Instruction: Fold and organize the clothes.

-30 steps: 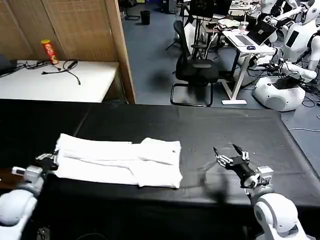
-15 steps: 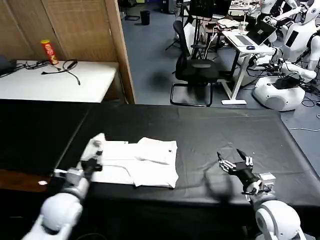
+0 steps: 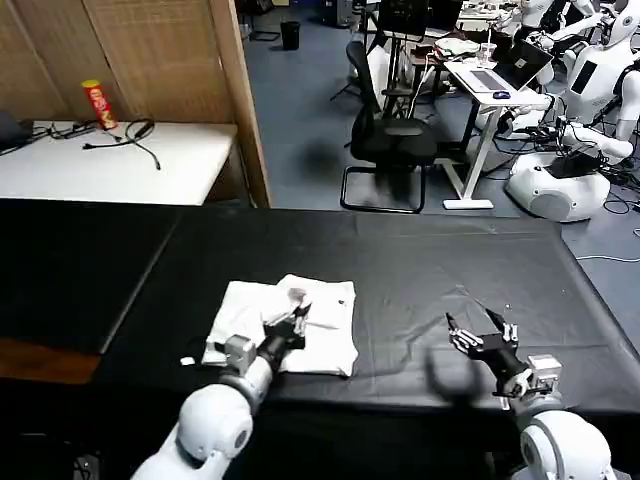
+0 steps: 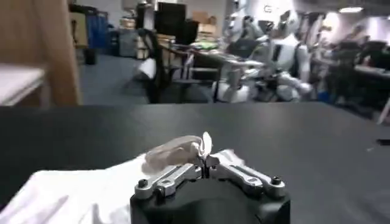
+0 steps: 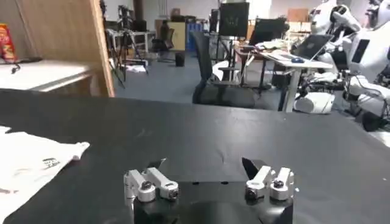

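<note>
The white T-shirt (image 3: 325,330) lies folded into a compact bundle on the black table (image 3: 420,260), left of centre near the front edge. My left gripper (image 3: 298,316) hovers over its middle, shut on a pinched-up edge of the cloth. In the left wrist view the jaws (image 4: 205,161) meet on a raised white fold, and the rest of the T-shirt (image 4: 61,195) spreads below. My right gripper (image 3: 481,334) hangs open over bare table to the right, well apart from the shirt. From the right wrist the open gripper (image 5: 204,164) holds nothing, and the T-shirt (image 5: 27,164) lies off to one side.
A white side table (image 3: 110,165) at the back left carries a red can (image 3: 98,104) and cables. A wooden partition (image 3: 235,90) stands behind the table. Beyond are an office chair (image 3: 390,140), a desk with a laptop (image 3: 500,80) and other robots (image 3: 560,180).
My left gripper has swept right across the table with the shirt's left edge, folding it over; the shirt is now much narrower. The right gripper drifted slightly right and nearer, still open.
</note>
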{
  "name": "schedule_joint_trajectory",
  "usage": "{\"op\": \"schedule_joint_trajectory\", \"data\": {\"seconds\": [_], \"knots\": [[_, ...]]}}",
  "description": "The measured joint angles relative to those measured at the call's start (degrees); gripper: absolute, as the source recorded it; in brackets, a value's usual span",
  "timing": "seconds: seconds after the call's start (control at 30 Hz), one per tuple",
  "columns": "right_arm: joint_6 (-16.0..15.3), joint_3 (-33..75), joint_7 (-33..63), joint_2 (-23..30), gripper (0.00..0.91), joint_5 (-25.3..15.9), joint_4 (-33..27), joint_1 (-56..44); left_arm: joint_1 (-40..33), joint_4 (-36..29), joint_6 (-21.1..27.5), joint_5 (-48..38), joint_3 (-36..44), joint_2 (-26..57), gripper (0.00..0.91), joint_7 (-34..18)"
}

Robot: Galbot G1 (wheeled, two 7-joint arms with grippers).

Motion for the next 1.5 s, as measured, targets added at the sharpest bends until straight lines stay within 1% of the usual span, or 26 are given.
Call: {"op": "schedule_joint_trajectory", "data": {"seconds": [0.33, 0.37, 0.4, 0.53, 0.67, 0.9, 1.07, 1.27, 1.43, 1.5], "knots": [[-0.1, -1.2, -0.1, -0.4, 0.878, -0.2, -0.3, 0.7, -0.2, 0.9, -0.1, 0.2, 1.1, -3.1, 0.000, 0.3], [-0.1, -1.3, -0.2, -0.4, 0.878, -0.2, -0.3, 0.7, -0.2, 1.1, -0.1, 0.3, 1.2, -3.3, 0.634, 0.4], [-0.1, -1.4, -0.2, -0.4, 0.878, -0.2, -0.3, 0.7, -0.1, 1.2, -0.2, 0.7, 1.3, -3.5, 0.878, 0.4], [-0.1, -2.3, -0.8, -0.7, 0.878, -0.2, -0.1, 0.6, -0.1, 2.2, -1.6, 2.8, 1.6, -4.5, 0.878, 1.7], [-0.3, -3.5, -1.0, -1.3, 0.878, 0.2, -0.4, 1.2, 0.2, 2.8, -2.3, 2.5, 2.0, -5.7, 0.878, 2.5], [-0.9, -7.7, -1.2, -3.2, 0.878, 0.7, -1.3, 3.3, 1.1, 1.5, -2.8, -2.8, 0.8, -6.8, 0.878, 2.7], [-1.1, -14.3, -1.6, -3.8, 0.878, 0.1, -3.1, 6.8, 0.6, -1.0, -5.1, 0.0, -3.2, -3.4, 0.878, 3.0], [-1.6, -22.5, -1.6, -2.3, 0.878, -0.3, -6.5, 13.2, 2.4, -1.2, -6.6, 2.5, -10.2, 3.1, 0.878, 2.8], [-1.7, -27.5, -1.2, -1.1, 0.878, -1.3, -9.7, 18.4, 5.6, -1.4, -7.9, 4.3, -14.0, 3.9, 0.878, 2.9], [-1.3, -29.1, -1.1, -0.5, 0.878, -2.8, -11.4, 20.6, 6.6, -1.1, -8.6, 5.4, -14.8, 3.8, 0.878, 2.9]]}}
